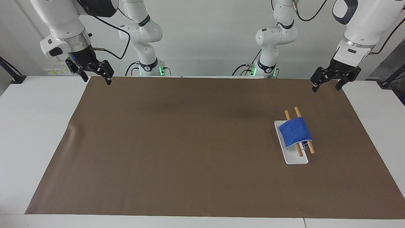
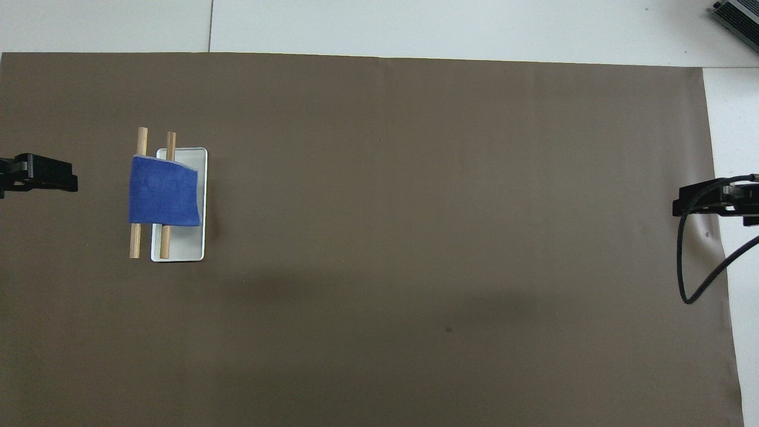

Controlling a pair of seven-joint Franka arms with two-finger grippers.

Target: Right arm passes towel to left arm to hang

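Towel (image 1: 295, 132), blue, draped over two wooden rods (image 1: 303, 131) that lie side by side; the rods' ends stick out from under the cloth at both ends. One rod sits over a white rectangular tray (image 1: 295, 160); in the overhead view the other runs just beside the tray's edge, toward the left arm's end. Towel (image 2: 163, 191) covers the middle of both rods and part of the tray (image 2: 178, 249), its edge hanging down at the tray's long side. All of this rests on a brown mat (image 1: 190, 142) that covers most of the white table (image 1: 31, 126), toward the left arm's end.

Left gripper (image 1: 327, 83) is up in the air over the mat's edge nearest the robots, at the left arm's end, well apart from the towel. Jaws open, holding nothing. Only its tip (image 2: 38, 175) shows in the overhead view.

Right gripper (image 1: 95, 74) hangs over the mat's edge at the right arm's end, a small blue light above it. Jaws open, empty; this arm waits. A black cable loops from its wrist.
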